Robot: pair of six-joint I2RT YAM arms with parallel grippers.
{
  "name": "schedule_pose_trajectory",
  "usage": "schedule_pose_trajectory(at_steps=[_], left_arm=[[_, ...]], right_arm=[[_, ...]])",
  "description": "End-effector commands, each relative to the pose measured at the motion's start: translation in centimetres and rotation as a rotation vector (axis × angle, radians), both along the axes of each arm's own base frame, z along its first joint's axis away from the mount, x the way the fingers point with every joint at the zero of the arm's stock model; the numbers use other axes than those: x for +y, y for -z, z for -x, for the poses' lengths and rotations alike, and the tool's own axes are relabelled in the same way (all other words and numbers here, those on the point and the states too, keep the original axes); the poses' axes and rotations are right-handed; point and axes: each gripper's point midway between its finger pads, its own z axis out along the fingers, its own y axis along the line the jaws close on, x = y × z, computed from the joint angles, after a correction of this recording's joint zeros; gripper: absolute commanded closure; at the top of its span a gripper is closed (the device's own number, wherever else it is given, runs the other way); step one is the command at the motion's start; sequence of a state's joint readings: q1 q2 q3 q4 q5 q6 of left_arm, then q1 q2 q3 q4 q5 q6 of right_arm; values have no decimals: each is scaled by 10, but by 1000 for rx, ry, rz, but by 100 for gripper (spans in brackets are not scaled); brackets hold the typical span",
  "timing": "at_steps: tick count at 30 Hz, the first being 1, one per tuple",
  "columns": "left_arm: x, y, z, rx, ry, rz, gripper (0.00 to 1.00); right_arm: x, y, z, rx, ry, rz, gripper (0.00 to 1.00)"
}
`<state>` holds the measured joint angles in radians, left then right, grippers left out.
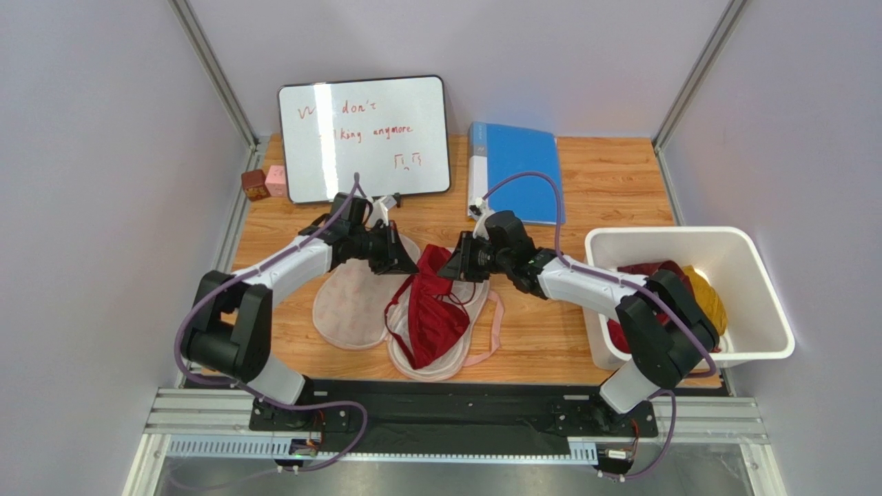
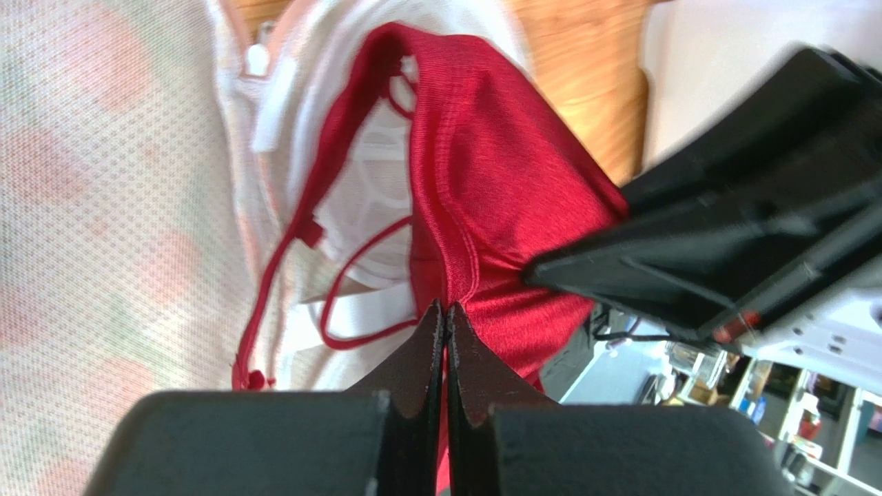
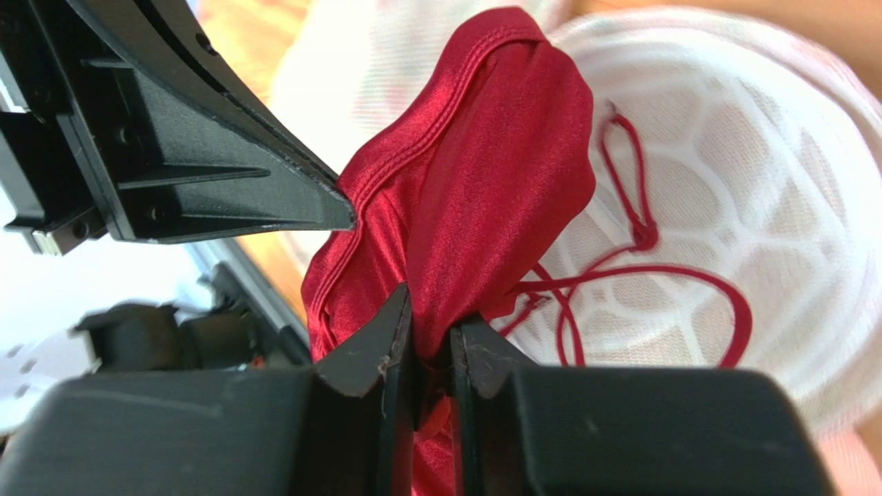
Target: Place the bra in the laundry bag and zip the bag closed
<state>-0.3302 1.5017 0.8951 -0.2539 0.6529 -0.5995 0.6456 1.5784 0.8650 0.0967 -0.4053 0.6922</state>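
The laundry bag [image 1: 352, 302] lies open on the table, its printed half to the left and its pale lined half to the right. The dark red bra [image 1: 435, 310] lies over the lined half, and its top edge is lifted. My left gripper [image 1: 406, 260] is shut on a fold of the bra [image 2: 487, 155], with red cloth showing between its fingertips [image 2: 427, 331]. My right gripper [image 1: 447, 267] is shut on a bunch of the bra [image 3: 487, 176] right beside it. The thin straps lie on the bag's mesh lining [image 3: 725, 155].
A whiteboard [image 1: 362, 134] and a blue folder [image 1: 518, 155] lie at the back. Two small blocks [image 1: 264, 183] sit at the back left. A white plastic bin [image 1: 766, 310] with red and yellow clothes [image 1: 694, 289] stands at the right.
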Motion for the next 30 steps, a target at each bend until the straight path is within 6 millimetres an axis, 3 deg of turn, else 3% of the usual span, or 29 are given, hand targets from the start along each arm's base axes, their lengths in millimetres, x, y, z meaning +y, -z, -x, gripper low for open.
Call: schedule_pose_trajectory(at_steps=[1,4,8,10,12,18,22,27,28,30], left_arm=[[13,24,-18,22,-27,-122,100],[13,30,-24,29,-19,-157,100],[15,39,-30,35,-13,-206,100],[16,45,-31,43,-17,-219,100],[13,50,-32,52,-10,-223,100],[4,57,-35,60,31,-239,100],[8,60,-32,63,48,-283,100],[14,49,-29,36,43,-300,99],[15,46,-28,31,37,-301,95],[15,35,-28,8,22,-292,75]], right_arm=[[-18,17,-6,52,163,175,83],[-34,33,-10,74,262,285,82],[-44,34,-12,37,305,336,76],[-42,30,-12,4,293,369,67],[-43,38,-12,16,276,404,61],[-41,48,-3,57,254,398,47],[-41,24,-4,-11,213,385,33],[-48,-12,-16,-148,176,363,24],[-47,-14,-16,-139,156,338,23],[-52,-15,-25,-106,151,281,23]])
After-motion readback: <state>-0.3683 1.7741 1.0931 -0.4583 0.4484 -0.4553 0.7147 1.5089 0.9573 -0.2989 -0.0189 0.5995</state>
